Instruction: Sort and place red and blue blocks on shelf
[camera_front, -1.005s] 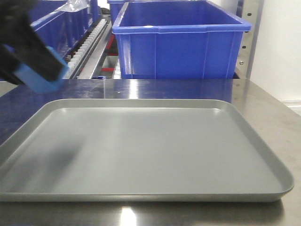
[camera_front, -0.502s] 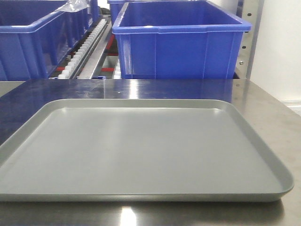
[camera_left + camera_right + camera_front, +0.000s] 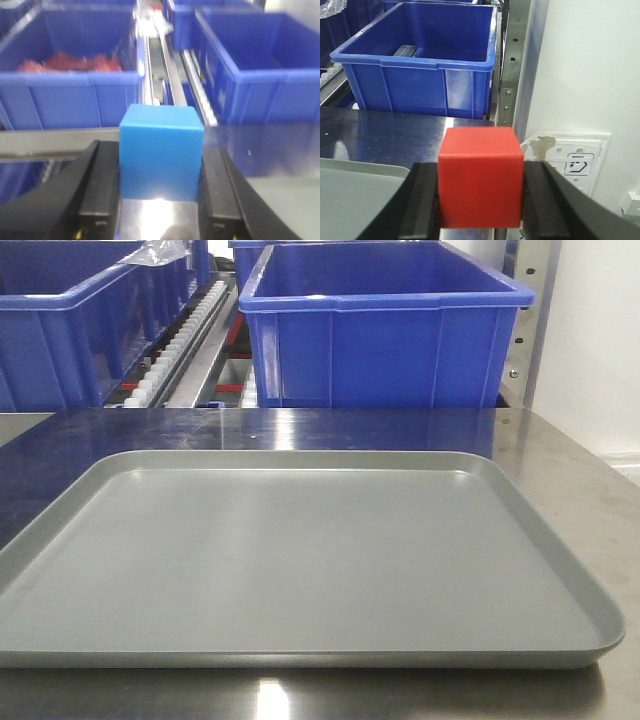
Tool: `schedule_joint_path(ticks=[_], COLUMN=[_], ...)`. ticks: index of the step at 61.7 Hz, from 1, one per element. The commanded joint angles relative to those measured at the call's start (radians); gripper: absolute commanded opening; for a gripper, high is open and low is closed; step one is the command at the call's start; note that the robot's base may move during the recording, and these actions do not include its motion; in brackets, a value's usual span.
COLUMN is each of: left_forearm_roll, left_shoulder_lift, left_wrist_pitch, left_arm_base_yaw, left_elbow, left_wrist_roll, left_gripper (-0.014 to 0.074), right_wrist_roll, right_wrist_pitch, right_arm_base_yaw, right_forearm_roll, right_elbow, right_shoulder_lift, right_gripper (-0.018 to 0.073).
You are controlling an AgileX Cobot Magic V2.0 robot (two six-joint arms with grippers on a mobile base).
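**Now, where this could slip**

Front view: the grey tray (image 3: pixel 300 570) lies bare on the steel bench (image 3: pixel 570 470), and neither of my pincers shows here. Behind it the shelf (image 3: pixel 532 310) carries the big blue bins (image 3: pixel 385 340), with a white roller track (image 3: pixel 185 335) running between them.

Left wrist view: my left pincer (image 3: pixel 159 172) is clamped on the blue block (image 3: pixel 161 150), fingers (image 3: pixel 102 185) flat against two opposite faces, the cube held up over the bench edge. It points at the gap between two bins rather than into either one. If I let go on this line, I judge the cube would land on the track or drop between the bins. The bin to the left (image 3: pixel 70 100) holds something red (image 3: pixel 70 64), too blurred to name. Blue dropped in there would spoil the sort.

Right wrist view: my right pincer (image 3: pixel 481 195) grips the red block (image 3: pixel 481 182) the same way, near the tray's corner. The open bin (image 3: pixel 420 60) lies ahead to the left, while I face the shelf's steel upright (image 3: pixel 512 60) and the white wall (image 3: pixel 580 65). Going straight ahead, I risk knocking the upright or losing the cube off the bench end. Smooth faces and a side grip also mean a bump could twist it loose.
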State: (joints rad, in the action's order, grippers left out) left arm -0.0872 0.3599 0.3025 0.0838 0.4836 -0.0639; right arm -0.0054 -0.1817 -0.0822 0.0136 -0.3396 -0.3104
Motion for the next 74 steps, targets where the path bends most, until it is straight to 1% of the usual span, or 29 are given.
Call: schedule_joint_path(ticks=[1, 20, 39, 42, 47, 59, 74], left_forearm_roll=[-0.002, -0.002, -0.002, -0.002, -0.002, -0.002, -0.002], left_shoulder_lift=[-0.006, -0.006, -0.004, 0.001, 0.008, 0.010, 0.010], left_wrist_pitch=[-0.115, -0.145, -0.146, -0.146, -0.152, -0.153, -0.153], left_arm_base_yaw=[-0.003, -0.003, -0.003, -0.009, -0.025, -0.068, -0.070], left_elbow=[0.029, 0.029, 0.026, 0.020, 0.014, 0.012, 0.012], left_wrist_roll=[0.003, 0.010, 0.010, 0.016, 0.064, 0.064, 0.064], left_gripper=[0.0125, 0.0127, 0.0127, 0.0127, 0.0127, 0.0127, 0.0125], right_wrist_roll=[-0.006, -0.006, -0.006, -0.006, -0.006, -0.006, -0.006], right_wrist_pitch=[0.087, 0.087, 0.087, 0.087, 0.087, 0.087, 0.087], right_arm_base_yaw=[0.006, 0.006, 0.006, 0.006, 0.006, 0.006, 0.006], right_forearm_roll=[-0.006, -0.006, -0.006, -0.006, -0.006, -0.006, -0.006], right_elbow=[-0.028, -0.028, -0.028, -0.028, -0.028, -0.028, -0.028], right_shoulder_lift=[-0.003, -0.003, -0.003, -0.003, -0.003, -0.003, -0.003], right_gripper=[0.0121, 0.0121, 0.0121, 0.0121, 0.0121, 0.0121, 0.0121])
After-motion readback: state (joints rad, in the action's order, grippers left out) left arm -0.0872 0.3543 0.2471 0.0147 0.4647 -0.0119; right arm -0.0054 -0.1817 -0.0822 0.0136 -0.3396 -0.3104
